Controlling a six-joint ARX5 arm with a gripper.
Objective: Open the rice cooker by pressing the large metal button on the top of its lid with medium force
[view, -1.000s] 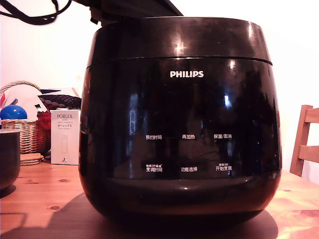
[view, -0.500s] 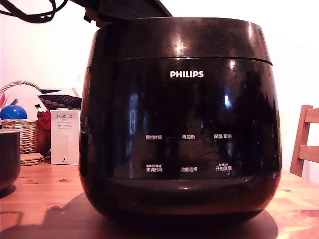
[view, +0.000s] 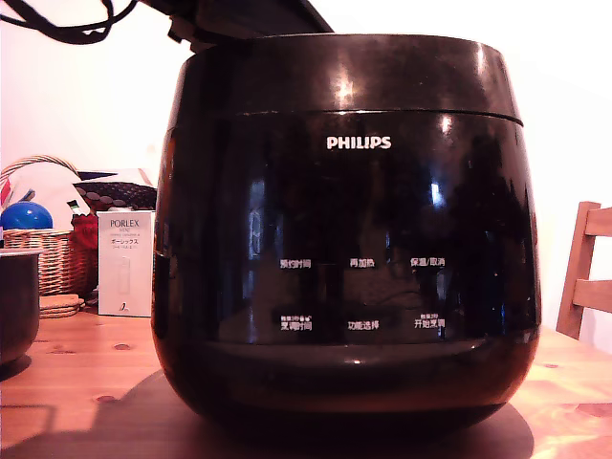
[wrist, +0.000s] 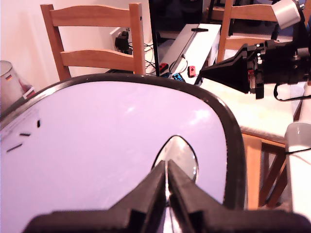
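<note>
Wooden tabletop (view: 76, 382) carries the rice cooker (view: 344, 239), which fills the exterior view; a basket (view: 53, 258) and white box (view: 125, 263) sit at that view's left. We note the lid (view: 344, 72) closed, seam unbroken. In the wrist view the gripper (wrist: 166, 182) has its fingers pinched together, holding nothing, tips over the metal button (wrist: 179, 154); contact we cannot confirm. We judge the pressing step in hand. Next move calls for a straight, moderate downward push, centred to avoid slipping off.
</note>
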